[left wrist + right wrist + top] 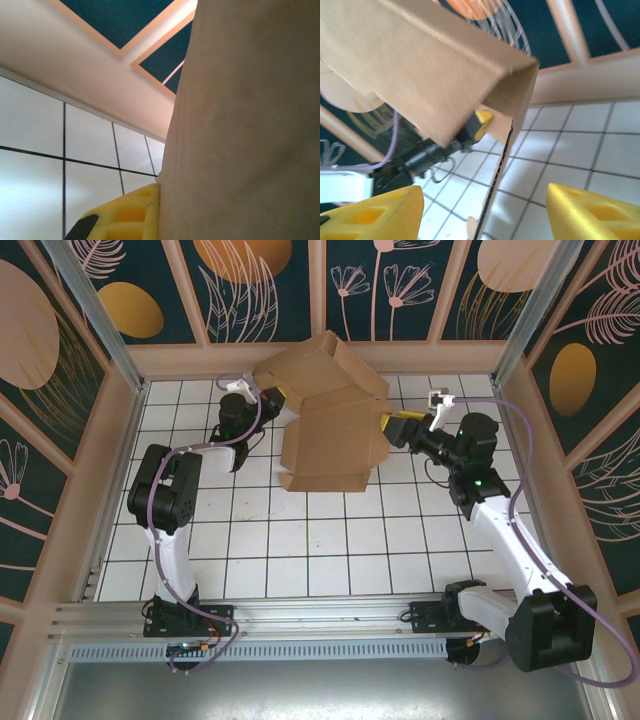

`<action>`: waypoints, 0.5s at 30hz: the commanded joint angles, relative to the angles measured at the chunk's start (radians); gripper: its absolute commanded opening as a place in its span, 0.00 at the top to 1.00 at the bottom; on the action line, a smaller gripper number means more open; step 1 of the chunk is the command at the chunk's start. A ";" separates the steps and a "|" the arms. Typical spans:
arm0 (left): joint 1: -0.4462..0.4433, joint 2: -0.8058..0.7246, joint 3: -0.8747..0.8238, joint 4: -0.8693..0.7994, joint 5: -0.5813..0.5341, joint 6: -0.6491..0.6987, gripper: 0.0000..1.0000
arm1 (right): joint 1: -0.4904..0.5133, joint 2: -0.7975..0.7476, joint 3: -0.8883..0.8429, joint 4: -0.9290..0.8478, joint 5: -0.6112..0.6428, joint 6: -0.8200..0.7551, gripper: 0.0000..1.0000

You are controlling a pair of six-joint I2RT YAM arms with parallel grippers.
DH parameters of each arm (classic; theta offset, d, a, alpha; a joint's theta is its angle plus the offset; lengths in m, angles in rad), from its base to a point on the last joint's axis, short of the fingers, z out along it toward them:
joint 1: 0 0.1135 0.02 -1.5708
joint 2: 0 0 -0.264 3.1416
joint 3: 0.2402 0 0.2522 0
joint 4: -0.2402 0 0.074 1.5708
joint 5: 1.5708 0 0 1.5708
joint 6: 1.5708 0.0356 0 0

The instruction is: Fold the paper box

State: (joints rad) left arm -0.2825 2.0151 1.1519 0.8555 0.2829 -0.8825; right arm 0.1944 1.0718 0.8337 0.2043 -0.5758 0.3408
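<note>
The paper box [330,430] is a brown cardboard sheet, partly folded, with its far flaps raised near the back wall. My left gripper [277,403] is shut on its left edge. In the left wrist view one yellow finger [125,215] presses flat against the cardboard [245,130]. My right gripper [393,426] is at the box's right side. In the right wrist view it [480,220] stands open, and a thin cardboard edge [501,165] runs down between its fingers [370,215] without touching them. A folded flap [420,65] hangs above, with the left gripper's tip [479,124] behind it.
The white tiled table [300,550] stretches in front of the box. A wooden back wall [320,358] stands close behind the raised flaps, and metal posts [95,310] rise at the back corners. Both arm bases [180,615] sit at the near edge.
</note>
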 commanded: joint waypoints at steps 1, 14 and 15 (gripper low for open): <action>-0.003 -0.049 -0.001 -0.001 -0.014 0.041 1.00 | 0.000 -0.027 0.079 -0.226 0.127 -0.220 0.31; -0.002 -0.018 0.010 0.029 0.085 0.074 1.00 | -0.021 0.014 0.278 -0.274 0.194 -0.326 0.31; -0.002 -0.018 0.009 0.032 0.094 0.075 1.00 | -0.024 0.025 0.292 -0.271 0.184 -0.323 0.31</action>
State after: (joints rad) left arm -0.2825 2.0132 1.1522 0.8486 0.3367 -0.8223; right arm 0.1837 1.0798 1.0702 -0.0677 -0.4076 0.0528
